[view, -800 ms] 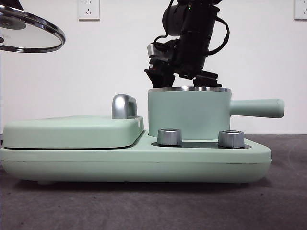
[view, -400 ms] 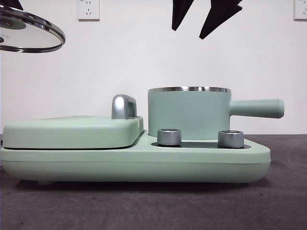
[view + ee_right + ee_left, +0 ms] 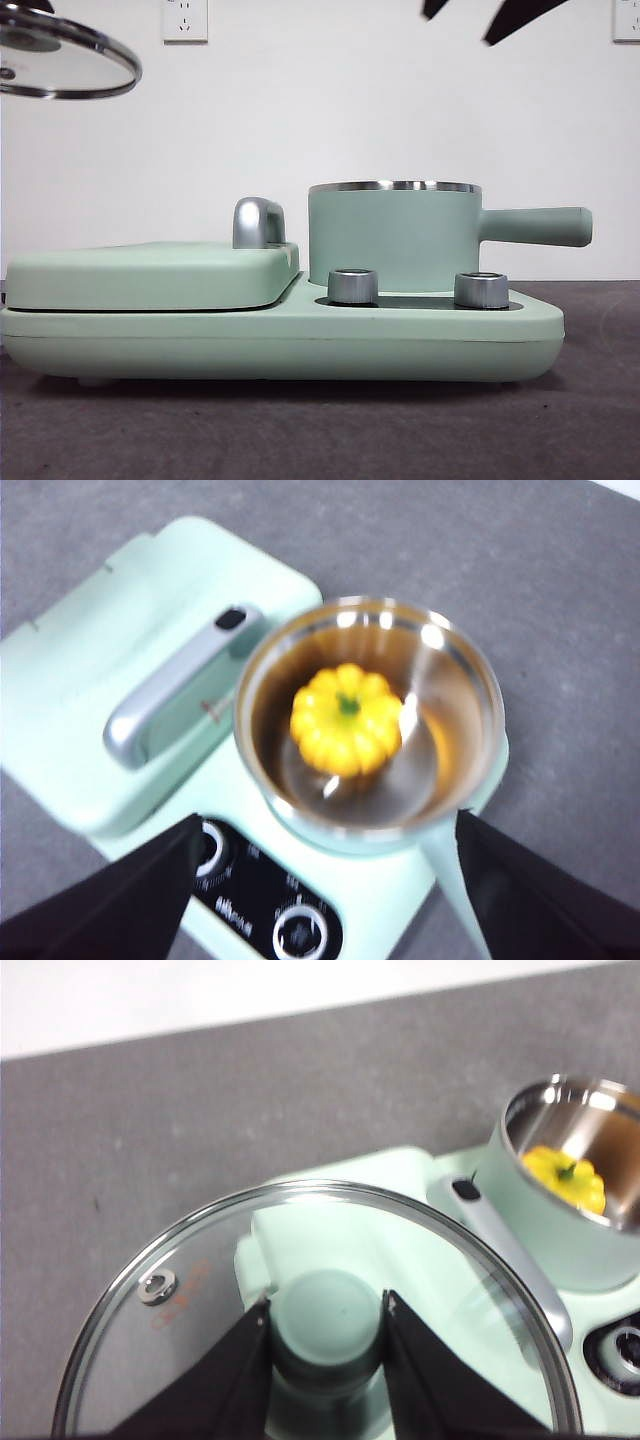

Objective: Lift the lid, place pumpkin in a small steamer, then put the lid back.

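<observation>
Your left gripper clamps the lid's knob above the grey table; your right gripper hangs spread over the pumpkin in the small steamer.

Behind my desk, covered in dark grey felt, stands a plain white wall carrying two white power sockets.
</observation>
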You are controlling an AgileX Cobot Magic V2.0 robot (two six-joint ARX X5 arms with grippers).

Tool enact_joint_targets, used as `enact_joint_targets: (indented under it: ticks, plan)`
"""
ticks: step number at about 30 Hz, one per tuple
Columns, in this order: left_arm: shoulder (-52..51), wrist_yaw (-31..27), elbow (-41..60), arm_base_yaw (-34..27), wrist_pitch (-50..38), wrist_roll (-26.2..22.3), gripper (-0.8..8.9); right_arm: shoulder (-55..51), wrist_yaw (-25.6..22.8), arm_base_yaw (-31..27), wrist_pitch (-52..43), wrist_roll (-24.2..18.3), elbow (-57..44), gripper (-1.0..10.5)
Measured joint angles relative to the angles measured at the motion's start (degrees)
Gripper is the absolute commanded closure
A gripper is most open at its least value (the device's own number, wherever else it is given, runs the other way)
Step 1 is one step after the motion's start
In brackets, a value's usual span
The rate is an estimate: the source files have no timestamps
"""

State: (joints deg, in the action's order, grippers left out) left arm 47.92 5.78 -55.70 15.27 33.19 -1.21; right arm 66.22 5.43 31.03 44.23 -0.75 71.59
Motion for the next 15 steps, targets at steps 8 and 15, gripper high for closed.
enact_joint_targets:
  ticks: [8, 15]
  plan:
    - [2.64, 2.03, 0.00, 2.84, -3.10, 0.00, 8.03, -18.08, -4.83, 2.95, -4.83, 1.86, -16.28, 5.6]
    - [9.66, 2.01, 0.00, 7.93, -11.04, 0.00, 8.03, -29.16, -7.10, 3.43, -5.01, 3.58, -26.23, 5.6]
